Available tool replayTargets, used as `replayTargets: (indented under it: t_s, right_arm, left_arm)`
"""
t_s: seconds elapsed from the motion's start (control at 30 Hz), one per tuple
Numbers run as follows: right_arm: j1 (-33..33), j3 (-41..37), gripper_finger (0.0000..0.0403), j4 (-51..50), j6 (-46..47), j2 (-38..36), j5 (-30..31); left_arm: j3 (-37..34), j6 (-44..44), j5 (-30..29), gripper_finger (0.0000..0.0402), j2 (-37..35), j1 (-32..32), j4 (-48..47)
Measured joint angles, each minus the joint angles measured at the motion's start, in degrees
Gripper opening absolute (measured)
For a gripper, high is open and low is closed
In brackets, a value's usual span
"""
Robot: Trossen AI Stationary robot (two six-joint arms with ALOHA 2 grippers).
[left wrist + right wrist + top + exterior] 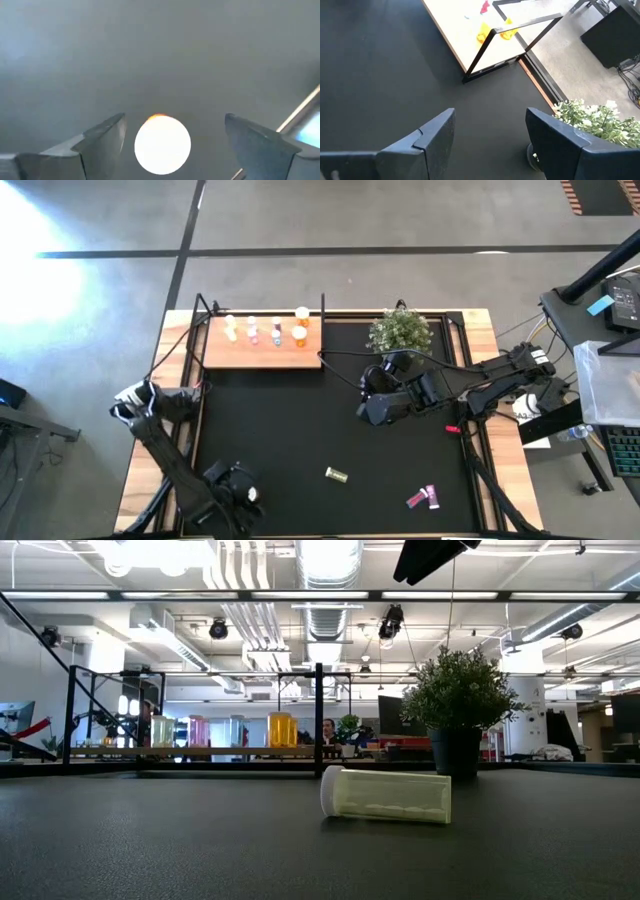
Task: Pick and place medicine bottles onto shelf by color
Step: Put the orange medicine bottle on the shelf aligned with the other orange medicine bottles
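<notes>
One yellowish bottle [336,474] lies on its side on the black mat [290,420], pink bottles [422,498] near it. Left gripper [172,137] holds nothing, wide above a white-capped orange bottle [162,145]; right gripper [490,132] hovers wide beside the plant [400,330]. Farther off, five bottles stand on the shelf [262,352].

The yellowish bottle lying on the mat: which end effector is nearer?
Left. The left end effector sits just beside the yellowish bottle; the right end effector is farther, near the plant.

Two dark, jointed arms with black cabling; left hand [172,142] and right hand [490,137] each bear two dark grey, wedge-shaped fingers.
</notes>
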Motion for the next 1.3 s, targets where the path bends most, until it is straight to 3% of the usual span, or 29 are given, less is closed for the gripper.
replayTargets:
  t_s: [0.27,0.83,1.3]
  right_arm:
    - [-0.01,0.0,0.0235,0.0,0.0,0.0,-0.01]
    - [-0.02,0.0,0.0235,0.0,0.0,0.0,0.0]
    - [-0.01,0.0,0.0235,0.0,0.0,0.0,0.0]
  left_arm:
    - [5.22,-2.88,4.57,0.0323,5.98,-0.96,-4.92]
    - [1.58,-4.1,4.86,0.0321,6.23,-0.98,-2.85]
    - [0.95,-2.26,6.35,0.0228,6.23,-0.61,0.0]
